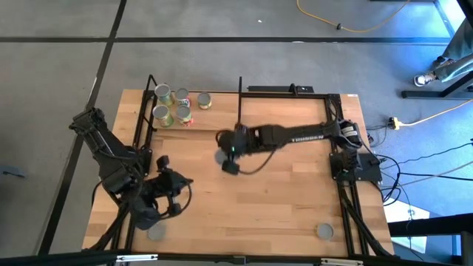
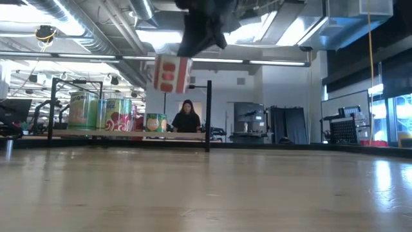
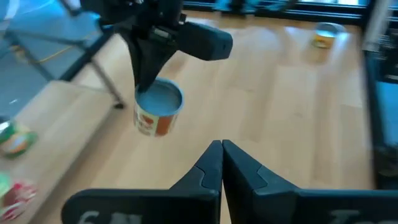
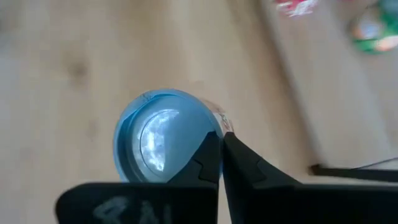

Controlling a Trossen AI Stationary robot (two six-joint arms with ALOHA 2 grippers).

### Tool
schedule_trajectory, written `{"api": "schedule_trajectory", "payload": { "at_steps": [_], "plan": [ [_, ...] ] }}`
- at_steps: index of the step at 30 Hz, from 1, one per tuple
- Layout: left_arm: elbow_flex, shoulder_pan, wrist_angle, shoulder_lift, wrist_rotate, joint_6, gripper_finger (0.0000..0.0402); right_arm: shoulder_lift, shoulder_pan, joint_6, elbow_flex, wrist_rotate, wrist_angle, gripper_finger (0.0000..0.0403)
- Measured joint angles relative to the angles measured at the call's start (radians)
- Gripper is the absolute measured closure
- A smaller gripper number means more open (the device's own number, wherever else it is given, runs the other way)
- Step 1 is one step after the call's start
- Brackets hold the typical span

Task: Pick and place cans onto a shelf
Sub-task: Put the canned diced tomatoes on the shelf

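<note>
Red-labelled can [image 3: 158,112] in right hand [image 3: 149,74]

The lifted can [image 2: 172,75] is showing a cream label with red blotches and an orange patch under a grey-silver top. On the far left, the cans on the shelf [image 2: 129,133] of pale wood with thin black rods are wearing green, yellow and red labels. The tabletop [image 1: 251,207] is glowing a light honey wood, and both arms are looking black.

The pale wooden bench [image 1: 266,207] has a smooth, faintly glossy plank surface. The red-and-cream labelled can [image 3: 158,107] has a shiny grey metal top. The thin black shelf rods [image 2: 208,116] look matt metal.
</note>
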Motion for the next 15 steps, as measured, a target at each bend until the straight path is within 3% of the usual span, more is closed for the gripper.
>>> {"api": "schedule_trajectory", "payload": {
  "at_steps": [5,15],
  "plan": [
    [0.000,0.058,-0.101,0.000,-0.003,-0.083,0.0401,0.000,-0.118,-0.105,0.000,-0.057,0.072,0.0397],
    [0.000,0.211,-0.198,0.000,0.046,-0.085,0.0401,0.000,-0.276,-0.204,0.000,-0.204,0.180,0.0397]
  ]
}}
